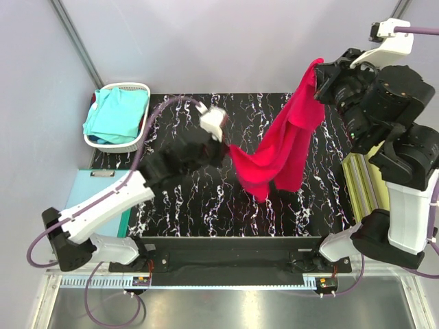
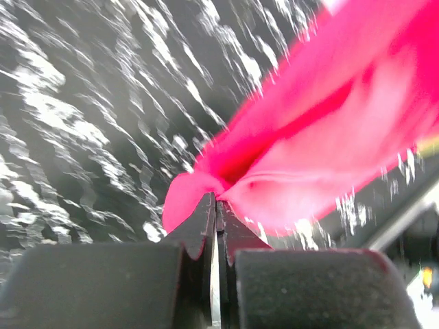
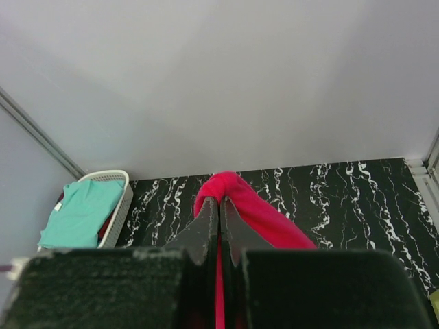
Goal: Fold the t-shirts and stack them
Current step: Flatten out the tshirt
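The crimson-red t-shirt (image 1: 285,147) hangs in the air above the black marbled table, stretched between both grippers. My right gripper (image 1: 317,68) is shut on its top corner, high at the back right; the cloth bunches over the fingertips in the right wrist view (image 3: 230,186). My left gripper (image 1: 228,147) is shut on a lower edge near the table's middle; the red cloth (image 2: 322,137) fans out from the tips in the left wrist view. The turquoise t-shirt (image 1: 118,113) lies bundled in the white basket at the back left, also seen in the right wrist view (image 3: 79,209).
The white basket (image 1: 140,133) stands at the table's back left corner. A light-blue mat (image 1: 89,188) lies at the left edge under my left arm. A yellow-green block (image 1: 360,185) lies along the right edge by the right arm's base.
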Tool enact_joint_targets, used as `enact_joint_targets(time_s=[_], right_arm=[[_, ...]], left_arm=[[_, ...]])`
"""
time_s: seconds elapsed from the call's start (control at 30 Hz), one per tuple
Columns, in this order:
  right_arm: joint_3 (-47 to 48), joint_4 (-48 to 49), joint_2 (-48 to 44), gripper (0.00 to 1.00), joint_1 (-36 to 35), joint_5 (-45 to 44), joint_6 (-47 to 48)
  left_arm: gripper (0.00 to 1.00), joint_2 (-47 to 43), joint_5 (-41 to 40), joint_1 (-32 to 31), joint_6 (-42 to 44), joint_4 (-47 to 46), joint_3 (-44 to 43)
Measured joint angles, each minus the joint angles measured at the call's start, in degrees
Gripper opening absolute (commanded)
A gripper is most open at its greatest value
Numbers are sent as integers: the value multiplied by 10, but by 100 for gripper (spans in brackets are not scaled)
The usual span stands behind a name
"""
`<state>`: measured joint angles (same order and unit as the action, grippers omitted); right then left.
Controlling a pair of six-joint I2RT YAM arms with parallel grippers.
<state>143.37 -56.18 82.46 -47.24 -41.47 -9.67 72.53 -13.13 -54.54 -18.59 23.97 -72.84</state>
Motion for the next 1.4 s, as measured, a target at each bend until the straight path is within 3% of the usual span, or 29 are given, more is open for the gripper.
enact_joint_targets(time_s=[0.27,0.53,0.83,1.1,1.4], right_arm=[[-64,6,-2,0,0,-42,-2],[-186,61,-46,0,0,-138,12],[-206,127,-92,0,0,-199,48],[-199,205,-141,0,-4,-197,118],[-204,217,-134,0,-5,-190,149]], left_arm=[[0,-1,-107,66,32,139,-265],[0,-13,-257,97,64,215,-409],[0,-26,-369,107,96,260,-469],[0,-55,-376,105,84,288,-496],[0,-53,-371,104,70,317,-499]])
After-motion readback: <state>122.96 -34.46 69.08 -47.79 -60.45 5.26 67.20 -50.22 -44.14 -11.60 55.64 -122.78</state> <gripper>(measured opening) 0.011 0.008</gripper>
